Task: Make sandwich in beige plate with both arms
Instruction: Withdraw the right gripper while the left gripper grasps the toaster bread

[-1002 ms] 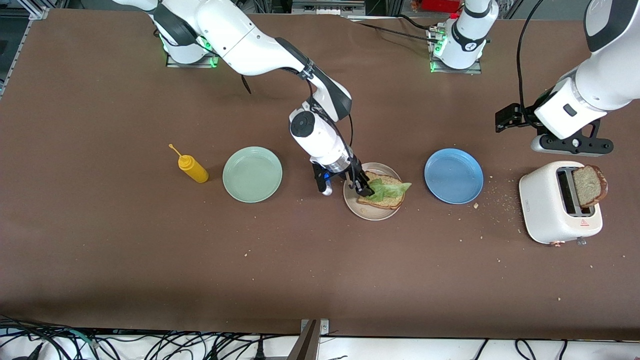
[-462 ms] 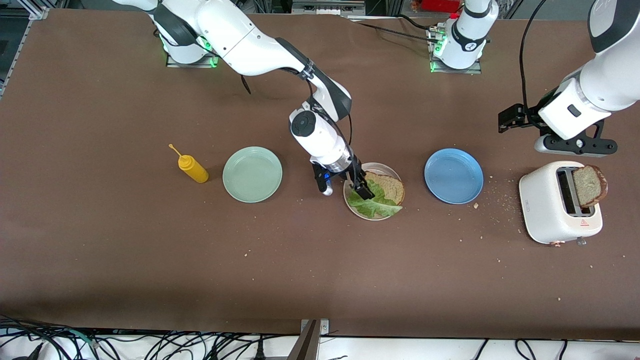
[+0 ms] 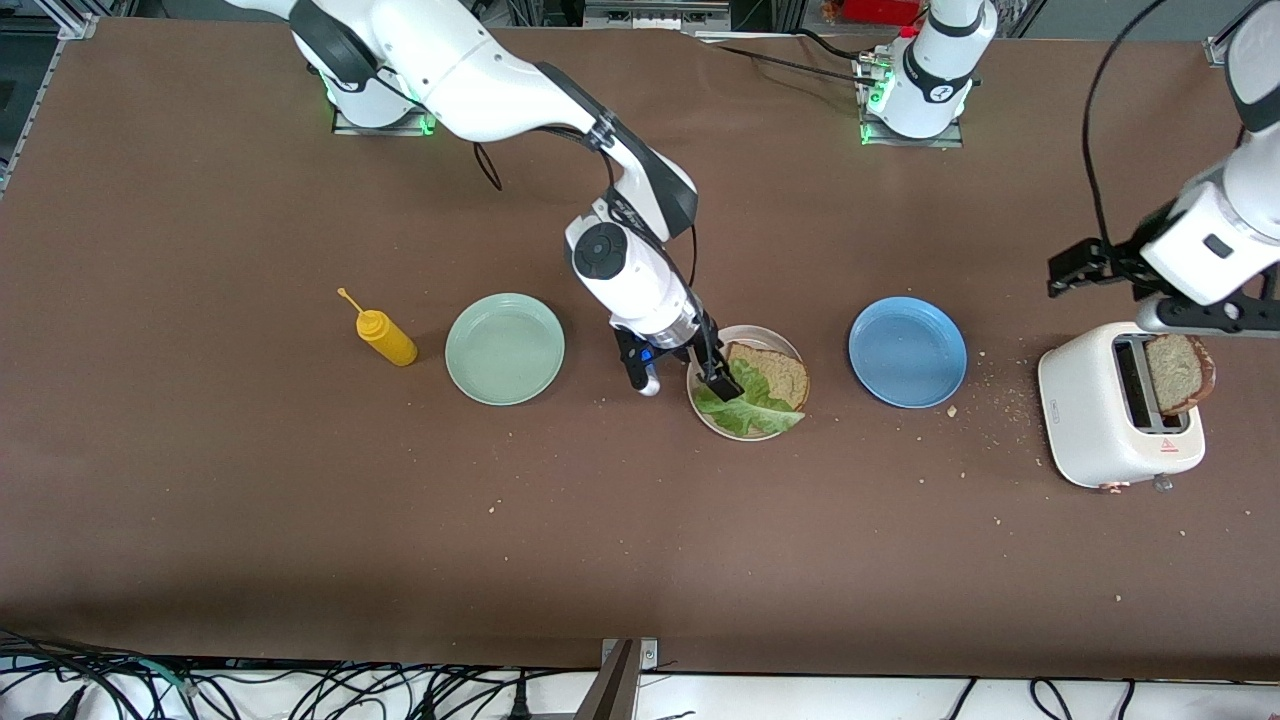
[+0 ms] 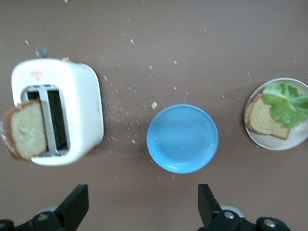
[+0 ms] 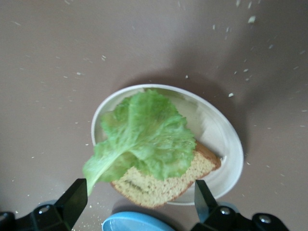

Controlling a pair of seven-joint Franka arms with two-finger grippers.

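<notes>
A: While the right gripper [image 3: 681, 377] is hanging over the beige plate [image 3: 712, 419] with its fingers spread wide and holding nothing, where is the sandwich sitting?

B: It is only half built. One bread slice [image 3: 778, 373] is lying on the beige plate, and the lettuce leaf [image 3: 748, 410] is draping over the part of it nearer the front camera, spilling onto the plate's rim.

A: And the second slice?

B: The second slice [image 3: 1176, 373] is standing upright in the white toaster [image 3: 1100, 420] at the left arm's end of the table. The left gripper [image 3: 1215, 318] is hovering high above and to one side of that toaster, fingers wide and empty, so it is much the closer arm. The slice is lying below it, well off to one side.

A: What is lying between toaster and beige plate?

B: The blue plate [image 3: 907, 351], empty, so I am judging the carry passes over it.

A: Anything hard to make out?

B: The slice's lower part is sinking into the slot, the left arm is being cut off by the front view's edge, and its fingertips are not showing clearly there.
</notes>
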